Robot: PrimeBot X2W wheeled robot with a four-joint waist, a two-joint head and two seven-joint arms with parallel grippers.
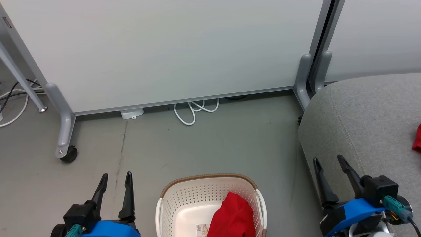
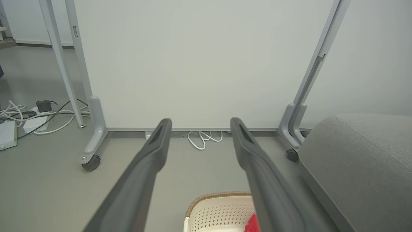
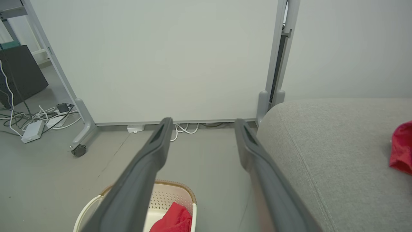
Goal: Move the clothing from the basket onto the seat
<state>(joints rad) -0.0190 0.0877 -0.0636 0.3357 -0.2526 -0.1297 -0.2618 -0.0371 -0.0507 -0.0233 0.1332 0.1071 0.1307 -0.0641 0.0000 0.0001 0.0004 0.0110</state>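
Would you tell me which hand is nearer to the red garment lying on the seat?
Right. The right hand is open at the seat's left edge, left of the red garment; the left hand is over the floor, left of the basket.

1. The left hand [image 1: 117, 174] sits just left of the basket [image 1: 207, 176]. Its two dark fingers [image 1: 127, 194] are spread apart, point forward and hold nothing.
2. The right hand [image 1: 328, 158] is right of the basket and further off, with its fingers parted wide and empty.
3. Behind each hand is a blue wrist cover [image 1: 357, 210].
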